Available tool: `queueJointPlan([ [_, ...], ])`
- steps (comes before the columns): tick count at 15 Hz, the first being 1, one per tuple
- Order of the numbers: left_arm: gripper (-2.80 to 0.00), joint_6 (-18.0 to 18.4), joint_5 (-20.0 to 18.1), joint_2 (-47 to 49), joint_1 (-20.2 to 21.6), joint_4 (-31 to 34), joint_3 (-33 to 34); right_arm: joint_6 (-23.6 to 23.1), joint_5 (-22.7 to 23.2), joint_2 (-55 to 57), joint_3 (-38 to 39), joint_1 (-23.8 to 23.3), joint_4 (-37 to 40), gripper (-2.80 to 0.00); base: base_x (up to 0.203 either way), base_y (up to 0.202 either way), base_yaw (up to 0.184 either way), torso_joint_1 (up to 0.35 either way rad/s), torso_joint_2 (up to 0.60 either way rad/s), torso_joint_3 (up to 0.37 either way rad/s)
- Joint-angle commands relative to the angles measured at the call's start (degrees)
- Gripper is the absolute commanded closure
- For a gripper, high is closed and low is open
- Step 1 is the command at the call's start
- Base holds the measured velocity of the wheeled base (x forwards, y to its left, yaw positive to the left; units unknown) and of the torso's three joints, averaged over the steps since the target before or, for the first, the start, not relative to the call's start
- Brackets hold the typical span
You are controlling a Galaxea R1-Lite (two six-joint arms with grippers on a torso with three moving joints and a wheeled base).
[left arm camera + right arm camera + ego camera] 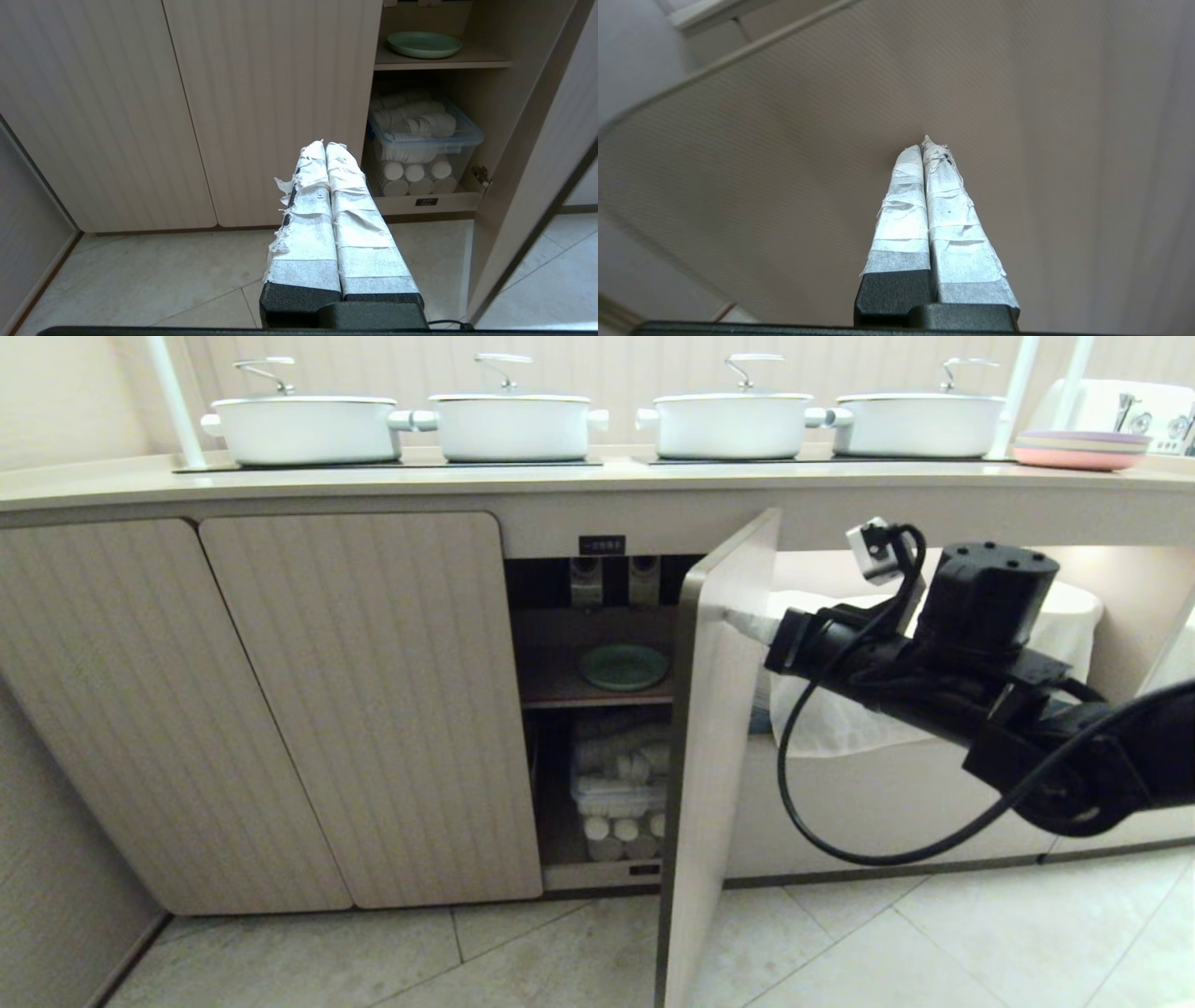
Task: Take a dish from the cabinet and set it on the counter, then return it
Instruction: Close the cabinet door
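Round, shallow mint-green dish [623, 666] lying flat on inner shelf [560, 689] of open cabinet [597, 616], frame centre; smooth, plain, matte. Ribbed beige wood-grain door [714, 747] swung out w/ rounded corner. Right tool [738, 618], tape-wrapped tips pressed together & holding nothing, touching door's outer face at centre-right. Left tool [325, 145], likewise closed & empty, white tape frayed, low in front of closed doors. Clear plastic bin [423, 140] w/ white rolls below shelf. Four glossy white lidded pots [512, 422] along desk [560, 481] up top; pink/purple plate stack [1080, 449] upper right.
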Motion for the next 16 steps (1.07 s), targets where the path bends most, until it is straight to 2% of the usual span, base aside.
queueJointPlan([
  [1,0.00,0.0,0.0,0.0,-0.1,0.0,0.0,-0.2,-0.7,2.7,-2.6,0.1,0.3,0.00,0.000,0.000,0.000,0.000,0.00,0.000],
  [4,0.00,0.0,0.0,0.0,0.0,0.0,0.0,-0.5,-2.0,5.8,-7.1,0.5,1.4,0.00,0.000,0.000,0.000,0.000,0.00,0.000],
  [8,0.00,0.0,0.1,0.0,0.0,0.0,0.0,-2.9,-7.7,10.7,-14.3,2.7,4.3,0.00,0.000,0.000,0.000,0.000,0.00,0.000],
  [13,0.00,0.0,0.0,0.0,0.0,0.0,0.0,-3.3,-13.6,15.6,-22.6,4.9,6.3,0.00,0.000,0.000,0.000,0.000,0.00,0.000],
  [16,0.00,0.0,0.0,0.0,0.0,0.0,0.0,-4.1,-15.6,15.6,-23.8,5.0,6.7,0.00,0.000,0.000,0.000,0.000,0.00,0.000],
])
